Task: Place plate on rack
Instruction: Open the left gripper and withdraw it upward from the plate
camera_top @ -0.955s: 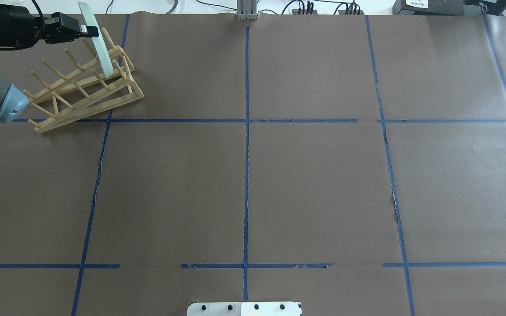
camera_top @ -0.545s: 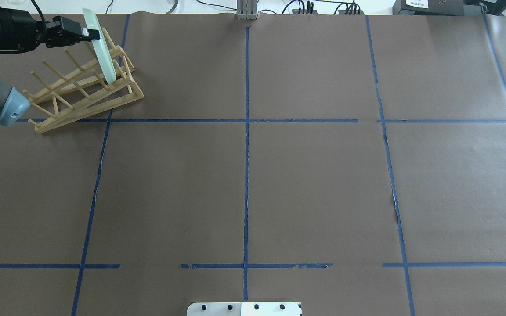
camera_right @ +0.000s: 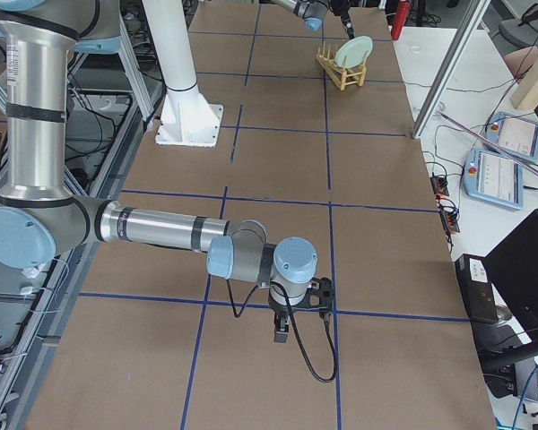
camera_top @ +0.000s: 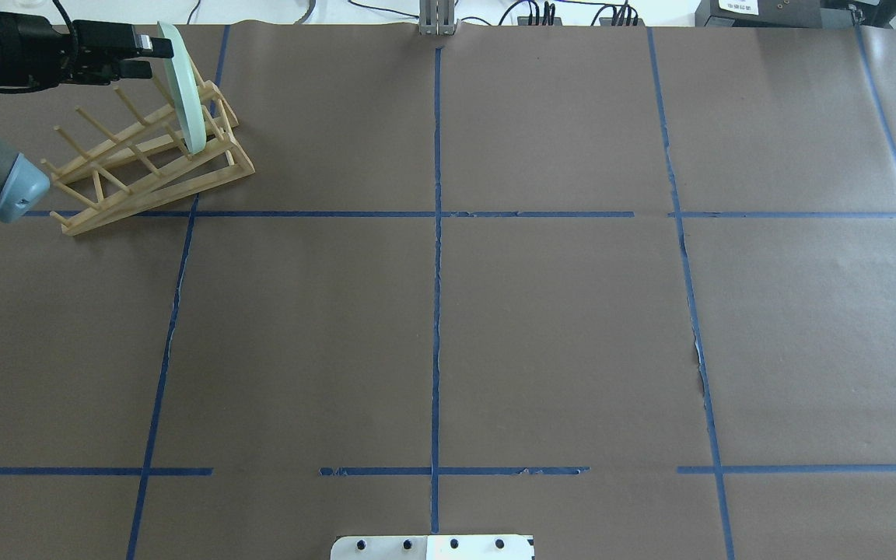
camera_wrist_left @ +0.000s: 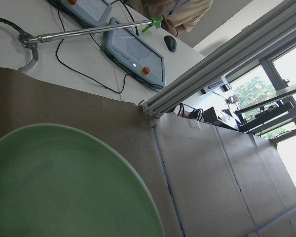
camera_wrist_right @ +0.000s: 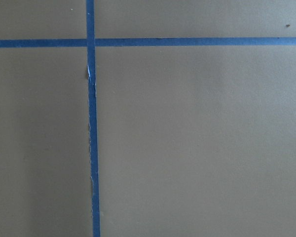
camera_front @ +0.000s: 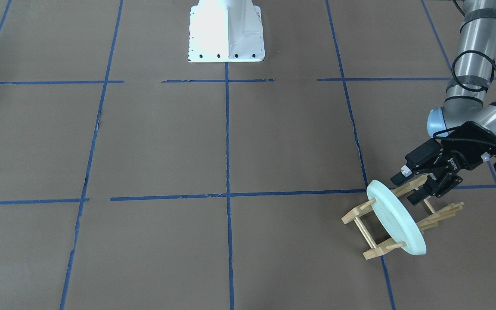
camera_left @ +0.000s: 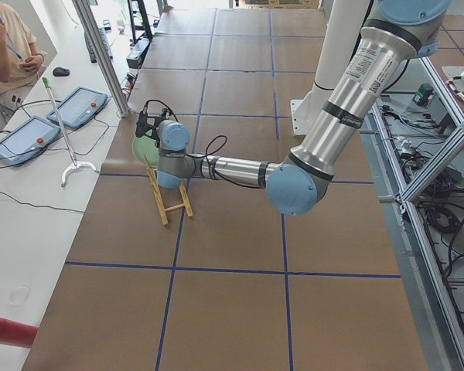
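Observation:
The pale green plate (camera_front: pixel 396 221) stands on edge, tilted, between the pegs at one end of the light-wood rack (camera_front: pixel 370 252). In the overhead view the plate (camera_top: pixel 183 93) and rack (camera_top: pixel 152 187) sit at the table's far left. My left gripper (camera_front: pixel 409 186) is open beside the plate's upper rim, fingers spread and off it; it also shows in the overhead view (camera_top: pixel 148 58). The left wrist view shows the plate's face (camera_wrist_left: pixel 64 187) close up. My right gripper (camera_right: pixel 282 333) hangs low over bare table paper far from the rack; I cannot tell if it is open or shut.
The white robot base (camera_front: pixel 225 30) stands at the table's near middle. An aluminium post (camera_top: pixel 437 19) rises at the far edge. Control pendants (camera_left: pixel 77 104) and an operator are on the side bench past the rack. Blue tape lines cross the brown paper.
My left gripper has opened and let go of the plate's rim. The plate has sunk a little and now rests in the rack by itself.

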{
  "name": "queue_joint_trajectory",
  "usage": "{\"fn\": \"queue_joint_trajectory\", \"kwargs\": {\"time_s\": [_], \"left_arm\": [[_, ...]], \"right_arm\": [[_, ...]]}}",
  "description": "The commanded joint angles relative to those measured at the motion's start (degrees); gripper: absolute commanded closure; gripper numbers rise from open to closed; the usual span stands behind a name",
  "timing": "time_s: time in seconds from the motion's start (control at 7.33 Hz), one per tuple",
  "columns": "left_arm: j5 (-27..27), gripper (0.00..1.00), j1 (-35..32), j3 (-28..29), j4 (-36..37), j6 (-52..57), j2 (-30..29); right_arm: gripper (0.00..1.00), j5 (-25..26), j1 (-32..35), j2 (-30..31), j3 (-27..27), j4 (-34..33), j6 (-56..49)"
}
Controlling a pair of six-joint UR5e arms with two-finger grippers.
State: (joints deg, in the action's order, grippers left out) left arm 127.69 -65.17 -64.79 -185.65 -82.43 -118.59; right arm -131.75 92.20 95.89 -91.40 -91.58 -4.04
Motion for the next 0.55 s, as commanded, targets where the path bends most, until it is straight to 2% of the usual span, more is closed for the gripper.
{"fn": "queue_joint_trajectory", "kwargs": {"time_s": [0.0, 0.14, 0.27, 0.41], "left_arm": [[1.4, 0.00, -4.1, -0.8, 2.1, 0.5, 1.3], [6.9, 0.00, -7.5, -0.9, 7.4, 5.8, 1.6], [13.0, 0.00, -12.0, -3.5, 18.7, 17.3, 3.3], [13.9, 0.02, -15.0, -8.3, 31.2, 27.2, 4.7]], "right_arm": [[0.00, 0.0, 0.0, 0.0, 0.0, 0.0, 0.0], [0.00, 0.0, 0.0, 0.0, 0.0, 0.0, 0.0], [0.00, 0.0, 0.0, 0.0, 0.0, -0.1, 0.0], [0.00, 0.0, 0.0, 0.0, 0.0, -0.1, 0.0]]}}
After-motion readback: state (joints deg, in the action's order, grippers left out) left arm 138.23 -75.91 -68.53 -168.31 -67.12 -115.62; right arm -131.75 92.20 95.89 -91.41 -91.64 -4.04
